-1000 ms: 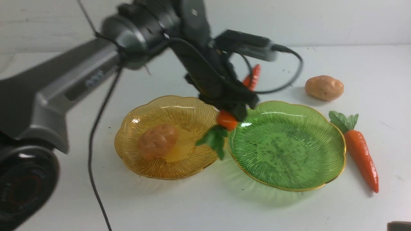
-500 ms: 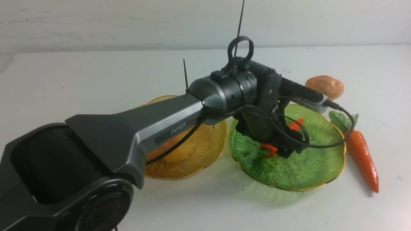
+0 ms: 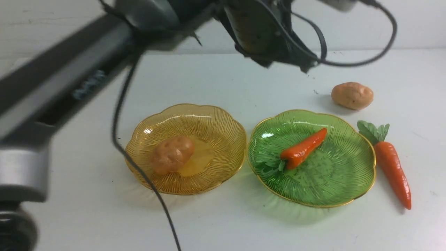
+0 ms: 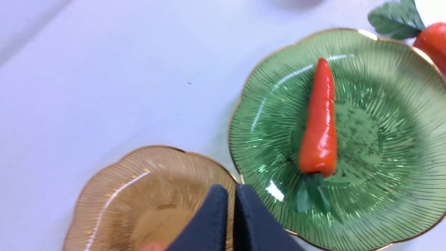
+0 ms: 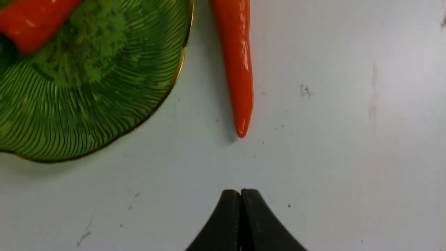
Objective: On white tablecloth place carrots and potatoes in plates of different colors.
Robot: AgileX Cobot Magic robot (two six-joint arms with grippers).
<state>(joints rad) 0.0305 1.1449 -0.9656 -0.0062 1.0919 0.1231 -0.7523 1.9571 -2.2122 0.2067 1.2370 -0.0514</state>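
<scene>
Two translucent ribbed plates sit side by side on a white tablecloth; the amber-yellow plate holds one tan oval toy potato; the green plate, at its 3 o'clock, holds one glossy orange toy carrot. A second carrot lies on the surface just beside the green rim at 3 o'clock; a second potato rests apart at 1 o'clock. Half the sorting looks done; for the loose carrot, jaws should open first, pinch across its thick middle, then lift clear of the gold rim. The left arm stretches diagonally, blurred, wrist high above the plates; the left jaws are pressed together, empty; the right jaws are likewise closed on nothing, hovering above the cloth near the loose carrot's tip.
</scene>
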